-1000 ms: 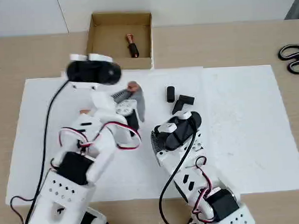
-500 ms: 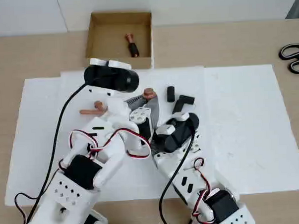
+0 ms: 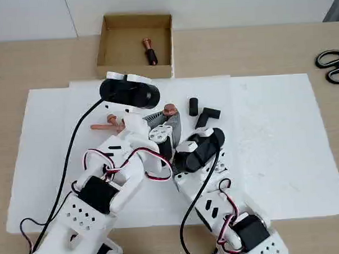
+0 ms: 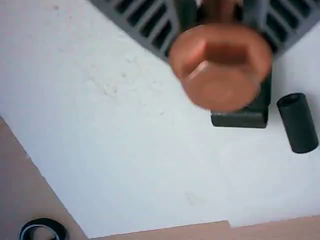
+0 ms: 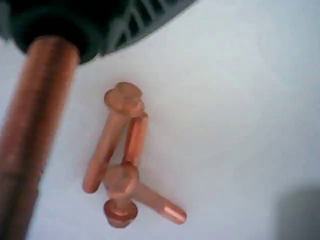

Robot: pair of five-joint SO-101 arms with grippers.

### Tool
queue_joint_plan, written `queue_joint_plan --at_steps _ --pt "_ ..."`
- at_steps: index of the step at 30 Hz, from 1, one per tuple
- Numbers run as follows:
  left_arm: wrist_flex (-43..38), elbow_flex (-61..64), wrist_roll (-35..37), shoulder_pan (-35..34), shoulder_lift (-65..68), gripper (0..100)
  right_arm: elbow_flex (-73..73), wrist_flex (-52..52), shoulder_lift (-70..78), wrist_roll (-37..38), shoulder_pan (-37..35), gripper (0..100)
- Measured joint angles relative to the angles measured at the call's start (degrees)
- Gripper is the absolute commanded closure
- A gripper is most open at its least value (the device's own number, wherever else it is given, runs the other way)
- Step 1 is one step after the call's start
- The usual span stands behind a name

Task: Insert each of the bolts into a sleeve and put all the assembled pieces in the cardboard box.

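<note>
Swung my left gripper (image 3: 166, 118) right, off the loose bolts (image 3: 108, 124), pinching one bolt (image 3: 169, 109). It now hangs just beside the loose sleeves (image 3: 193, 106), over the surface (image 3: 256, 50). Insertion next, I judge; not yet sleeved.

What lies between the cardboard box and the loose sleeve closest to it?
Only bare white paper, per the high view; nothing sits between the cardboard box and that sleeve.

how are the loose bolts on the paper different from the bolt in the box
The bolt in the box has a black sleeve on its shank; the loose bolts are bare. It lies alone in the cardboard box; they lie heaped together on the white paper. All are copper-coloured.
</note>
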Motion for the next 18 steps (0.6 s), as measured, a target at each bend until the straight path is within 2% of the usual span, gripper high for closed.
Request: queue_joint_plan --at_steps 18 --pt "3.16 0.00 0.18 0.35 0.00 99 0.00 0.00 0.00 0.00 -0.18 99.5"
